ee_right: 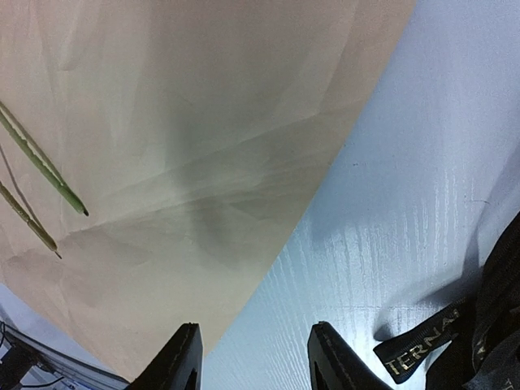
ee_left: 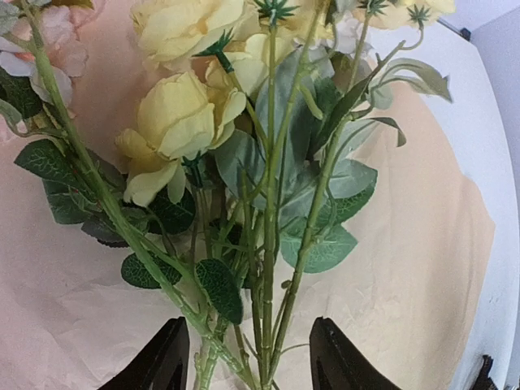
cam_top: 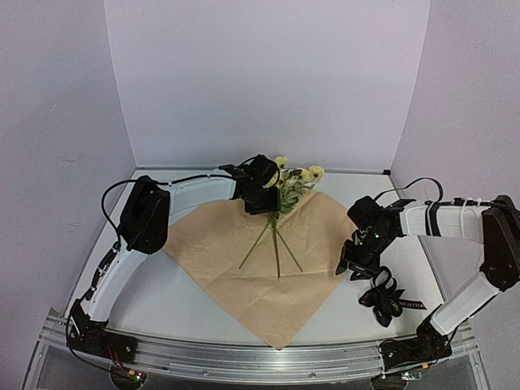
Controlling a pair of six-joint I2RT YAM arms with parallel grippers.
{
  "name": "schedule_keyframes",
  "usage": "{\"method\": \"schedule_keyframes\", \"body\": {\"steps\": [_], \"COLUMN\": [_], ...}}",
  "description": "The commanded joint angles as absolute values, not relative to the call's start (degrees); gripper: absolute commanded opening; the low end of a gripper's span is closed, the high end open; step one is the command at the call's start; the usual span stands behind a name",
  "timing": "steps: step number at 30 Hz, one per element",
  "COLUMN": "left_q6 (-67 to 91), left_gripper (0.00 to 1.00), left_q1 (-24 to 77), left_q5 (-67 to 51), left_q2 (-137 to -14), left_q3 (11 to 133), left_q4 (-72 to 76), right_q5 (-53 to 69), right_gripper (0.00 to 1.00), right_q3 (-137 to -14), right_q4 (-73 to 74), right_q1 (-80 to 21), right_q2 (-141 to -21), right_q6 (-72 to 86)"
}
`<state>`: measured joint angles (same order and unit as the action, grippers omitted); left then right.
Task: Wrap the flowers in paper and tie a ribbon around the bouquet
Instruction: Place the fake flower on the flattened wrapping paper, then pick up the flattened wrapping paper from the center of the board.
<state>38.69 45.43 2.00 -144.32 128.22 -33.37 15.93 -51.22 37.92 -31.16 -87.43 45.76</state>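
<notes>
The paper [cam_top: 231, 260] lies flat as a tan diamond on the white table. On its far corner lie the flowers [cam_top: 297, 177], with pale yellow blooms [ee_left: 175, 122] and thin green stems [cam_top: 276, 244] that fan toward me. My left gripper [cam_top: 270, 210] hangs over the stems just below the leaves. It is open [ee_left: 250, 361], with the stems running loose between its fingers. My right gripper [cam_top: 351, 266] is open [ee_right: 256, 361] above the paper's right edge [ee_right: 268, 268] and holds nothing. The black ribbon [cam_top: 387, 298] is bunched on the table just right of it [ee_right: 455, 337]. No wrapped bouquet is in view.
White walls close in the table [cam_top: 162, 301] at the back and on both sides. A metal rail [cam_top: 244, 361] runs along the near edge by the arm bases. The left arm's cable [cam_top: 110, 199] loops above the table's left side.
</notes>
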Motion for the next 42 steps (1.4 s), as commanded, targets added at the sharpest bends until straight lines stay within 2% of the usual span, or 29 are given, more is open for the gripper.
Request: {"method": "schedule_keyframes", "body": {"steps": [1, 6, 10, 17, 24, 34, 38, 42], "left_q6": [38.3, 39.5, 44.5, 56.7, 64.7, 73.7, 75.8, 77.6], "left_gripper": [0.58, 0.71, 0.79, 0.81, 0.86, 0.85, 0.79, 0.69], "left_q1": [45.3, 45.0, 43.6, 39.4, 37.7, 36.3, 36.3, 36.3], "left_q5": [4.3, 8.2, 9.9, 10.5, 7.5, 0.2, -2.5, -4.0], "left_q2": [-138.5, -127.1, -113.9, -90.7, -76.5, -74.5, -76.1, -79.0], "left_q3": [126.4, 113.7, 95.5, 62.0, 44.2, 28.7, 24.6, 22.8], "left_q4": [-30.7, -28.2, -24.9, -20.8, -17.4, 2.3, 11.3, 17.1], "right_q5": [14.7, 14.8, 14.7, 15.0, 15.3, 15.9, 15.9, 15.5], "right_gripper": [0.48, 0.52, 0.57, 0.63, 0.68, 0.70, 0.70, 0.70], "right_q3": [-54.4, -57.3, -59.4, -60.2, -58.7, -55.3, -54.4, -53.7], "right_q4": [40.6, 41.9, 42.6, 42.6, 41.1, 37.5, 36.3, 35.8], "right_q1": [-31.0, -31.0, -31.0, -31.0, -31.0, -31.0, -31.0, -31.0], "right_q2": [-87.9, -89.0, -90.2, -91.0, -90.5, -89.0, -88.4, -87.9], "right_q6": [43.9, 41.6, 39.1, 36.3, 36.5, 38.4, 38.8, 38.9]}}
